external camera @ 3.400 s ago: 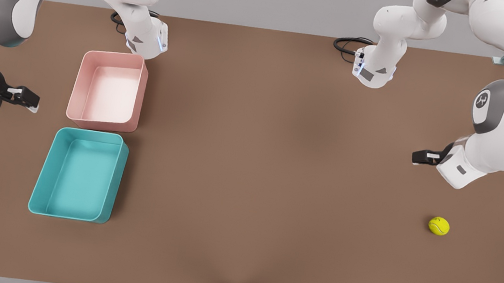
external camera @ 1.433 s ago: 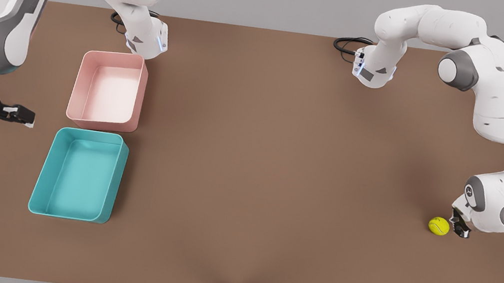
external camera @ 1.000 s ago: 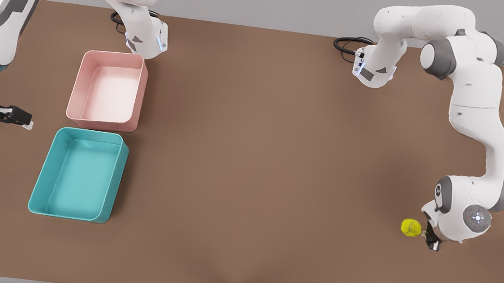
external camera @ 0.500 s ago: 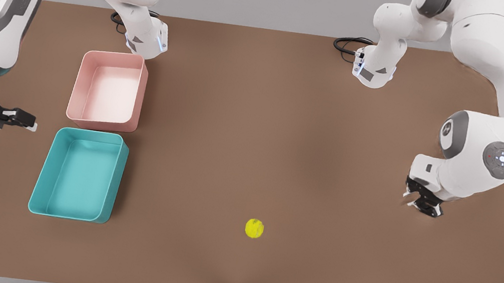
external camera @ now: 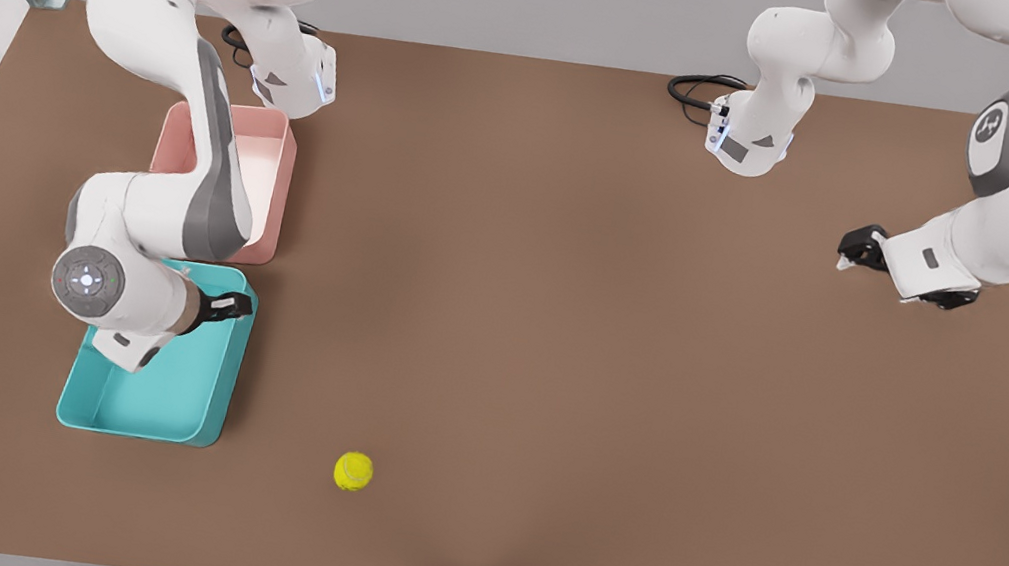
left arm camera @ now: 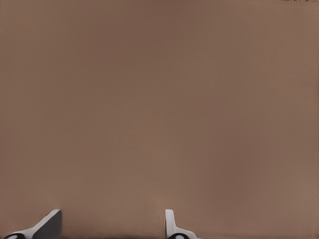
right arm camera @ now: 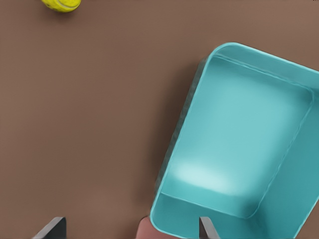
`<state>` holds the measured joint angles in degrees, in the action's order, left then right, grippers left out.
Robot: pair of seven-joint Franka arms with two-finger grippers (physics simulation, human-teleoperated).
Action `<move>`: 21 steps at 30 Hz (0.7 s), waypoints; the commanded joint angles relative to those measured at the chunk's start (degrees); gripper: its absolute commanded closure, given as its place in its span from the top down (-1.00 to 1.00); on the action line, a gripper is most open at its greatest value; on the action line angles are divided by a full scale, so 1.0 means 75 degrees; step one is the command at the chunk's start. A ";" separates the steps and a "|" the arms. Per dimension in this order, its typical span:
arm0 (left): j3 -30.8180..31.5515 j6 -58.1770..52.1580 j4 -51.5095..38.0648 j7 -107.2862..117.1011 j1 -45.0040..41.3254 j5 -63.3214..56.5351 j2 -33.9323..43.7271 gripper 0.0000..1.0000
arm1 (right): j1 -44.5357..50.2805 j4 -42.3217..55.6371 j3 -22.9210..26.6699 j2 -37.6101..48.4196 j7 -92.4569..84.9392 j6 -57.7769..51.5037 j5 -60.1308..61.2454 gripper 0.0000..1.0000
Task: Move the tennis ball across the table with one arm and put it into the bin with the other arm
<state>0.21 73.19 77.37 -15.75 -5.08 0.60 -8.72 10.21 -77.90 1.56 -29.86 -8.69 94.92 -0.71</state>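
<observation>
ball: tennis ball [external camera: 353, 471] rolled across the worktop [external camera: 557, 332], now near the front edge, just off the bin [external camera: 141, 403]
right end effector [external camera: 229, 307]: swung over the bin rim, fingers wide, empty
left end effector [external camera: 854, 247]: backed off twd far side, wide, empty
next: prob right arm's pickup

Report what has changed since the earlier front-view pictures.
The tennis ball rolled across the table toward the bin. The left end effector withdrew up and away; the right end effector swung over the bin. Bin and pink tray stayed put.
</observation>
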 commanded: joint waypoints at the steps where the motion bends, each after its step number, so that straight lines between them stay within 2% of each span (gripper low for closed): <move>1: 0.0008 -0.0419 -0.0003 0.4362 0.0044 0.0002 0.0014 1.00 | 0.0056 -0.0161 0.0003 -0.0237 0.1510 0.1910 -0.0222 1.00; 4: -0.0004 -0.0431 -0.0003 0.4362 0.0044 0.0002 0.0014 1.00 | 0.0080 -0.0512 0.0003 -0.0647 0.1803 0.3304 0.0024 1.00; 8: -0.0016 -0.0630 -0.0003 0.4350 0.0056 0.0002 0.0002 1.00 | 0.0525 -0.0407 -0.0008 -0.1303 0.2987 0.4336 0.0165 1.00; 15: -0.0039 -0.0654 -0.0003 0.4339 0.0056 0.0026 0.0014 1.00 | 0.0900 0.2253 -0.0008 -0.3366 0.3913 0.4606 0.0552 1.00; 21: -0.0028 -0.0677 0.0020 0.4339 0.0056 0.0014 0.0096 1.00 | 0.1087 0.2991 -0.0020 -0.4104 0.4182 0.4945 0.0540 1.00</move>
<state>-0.01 68.44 77.51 6.69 -4.65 0.73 -8.11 18.23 -55.88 1.45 -60.34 9.26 128.98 3.17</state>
